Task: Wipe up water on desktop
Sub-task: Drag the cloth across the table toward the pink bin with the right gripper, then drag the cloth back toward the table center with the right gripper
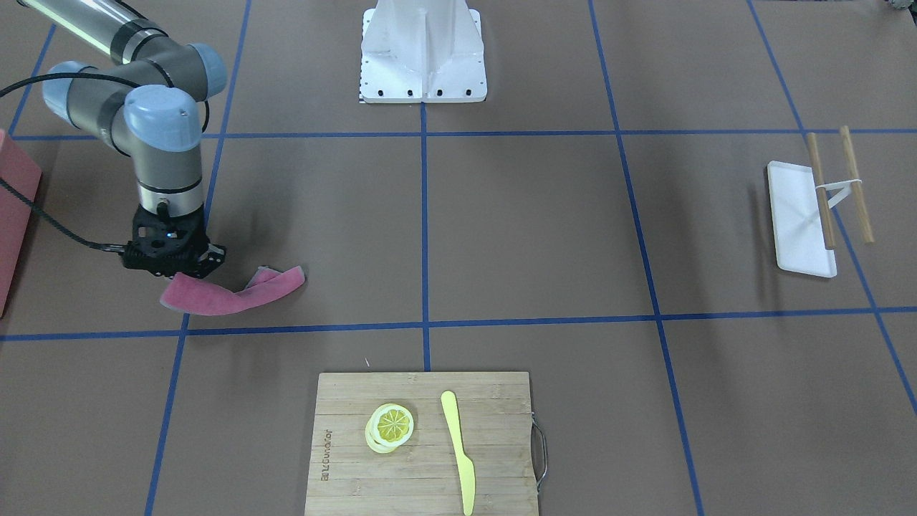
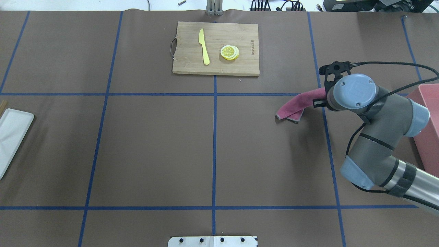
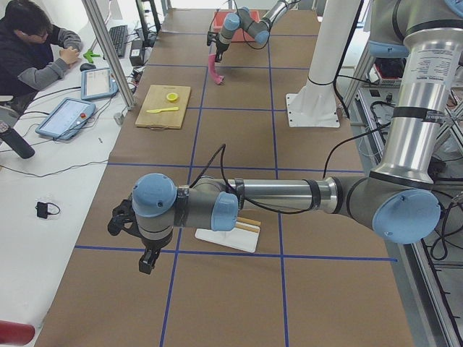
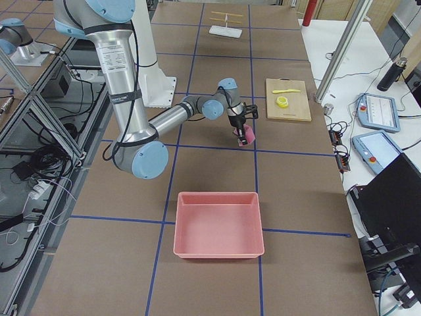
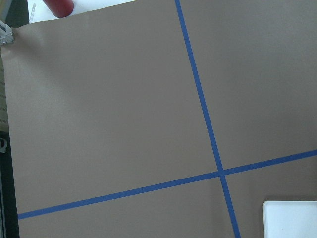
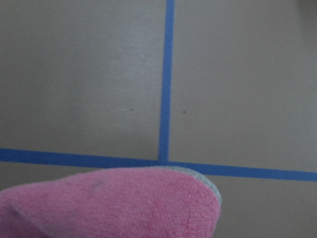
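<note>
Where I stand on the operators' side, the nearest thing is a bamboo cutting board (image 1: 344,444) with lemon slices (image 1: 391,426) and a yellow knife (image 1: 457,444) lying side by side on it, not touching. It sits on the desktop (image 1: 530,229), the brown surface with a blue tape grid that spreads under everything. Further in, the right gripper (image 1: 190,269) points down with its fingers clamped on one end of a pink cloth (image 1: 222,295). The rest of the cloth trails away from the gripper, and its folded end seems to rest on the desktop beside a tape crossing. A pink bin (image 4: 217,195) sits beyond that arm. At the other end, two wooden sticks (image 1: 856,183) lie across a white tray (image 1: 795,222). The left gripper (image 3: 147,260) hangs near the tray, and I cannot tell whether its fingers are apart or together. Farthest back is the white robot base (image 1: 423,57).
</note>
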### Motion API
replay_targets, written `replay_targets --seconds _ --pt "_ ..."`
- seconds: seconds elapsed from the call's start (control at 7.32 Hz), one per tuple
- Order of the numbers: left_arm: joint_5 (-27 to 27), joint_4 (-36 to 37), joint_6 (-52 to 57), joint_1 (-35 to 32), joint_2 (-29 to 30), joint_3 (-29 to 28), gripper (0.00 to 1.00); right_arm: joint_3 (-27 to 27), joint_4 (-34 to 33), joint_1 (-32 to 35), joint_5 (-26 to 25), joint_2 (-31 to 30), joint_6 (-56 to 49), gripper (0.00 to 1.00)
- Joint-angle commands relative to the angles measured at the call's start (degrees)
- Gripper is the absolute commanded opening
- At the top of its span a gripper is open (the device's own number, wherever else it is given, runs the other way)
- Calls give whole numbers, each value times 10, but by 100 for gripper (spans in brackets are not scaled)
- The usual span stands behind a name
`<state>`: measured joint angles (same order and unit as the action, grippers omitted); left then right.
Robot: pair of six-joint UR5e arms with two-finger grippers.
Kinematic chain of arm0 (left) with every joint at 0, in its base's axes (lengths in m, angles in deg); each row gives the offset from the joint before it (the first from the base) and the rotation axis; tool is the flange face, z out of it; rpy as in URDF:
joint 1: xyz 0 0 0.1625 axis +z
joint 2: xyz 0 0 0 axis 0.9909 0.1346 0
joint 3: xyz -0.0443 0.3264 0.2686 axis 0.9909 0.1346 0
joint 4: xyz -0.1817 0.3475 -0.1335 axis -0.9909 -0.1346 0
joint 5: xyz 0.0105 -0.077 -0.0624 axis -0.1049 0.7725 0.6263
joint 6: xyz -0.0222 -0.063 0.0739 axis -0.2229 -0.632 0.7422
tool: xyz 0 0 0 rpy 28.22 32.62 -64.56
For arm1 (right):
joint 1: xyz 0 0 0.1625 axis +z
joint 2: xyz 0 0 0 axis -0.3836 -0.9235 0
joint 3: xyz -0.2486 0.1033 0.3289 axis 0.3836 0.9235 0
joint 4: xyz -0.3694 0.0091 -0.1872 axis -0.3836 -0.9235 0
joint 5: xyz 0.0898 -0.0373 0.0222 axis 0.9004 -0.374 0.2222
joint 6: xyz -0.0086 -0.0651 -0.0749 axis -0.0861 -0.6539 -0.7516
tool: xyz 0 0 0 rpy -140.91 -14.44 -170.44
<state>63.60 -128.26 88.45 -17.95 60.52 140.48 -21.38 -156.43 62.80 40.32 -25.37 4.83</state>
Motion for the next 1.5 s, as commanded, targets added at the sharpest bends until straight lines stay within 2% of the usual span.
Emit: replay_targets --seconds 0.0,0.27,0.55,0.82,1.23,1.37 --pt "0 0 0 0 0 -1 98 -5 1 20 2 -35 -51 0" --pt "0 0 0 0 0 -1 98 19 0 16 7 28 -25 0" --pt "0 1 0 0 0 -2 98 93 -1 -19 13 131 63 0" --pt "0 1 0 0 0 -2 98 107 -2 -62 12 199 155 0" --pt "0 1 1 0 0 -3 98 127 -35 -133 -19 301 274 0" --pt "0 1 1 0 0 -3 98 159 -34 -154 -37 340 299 0"
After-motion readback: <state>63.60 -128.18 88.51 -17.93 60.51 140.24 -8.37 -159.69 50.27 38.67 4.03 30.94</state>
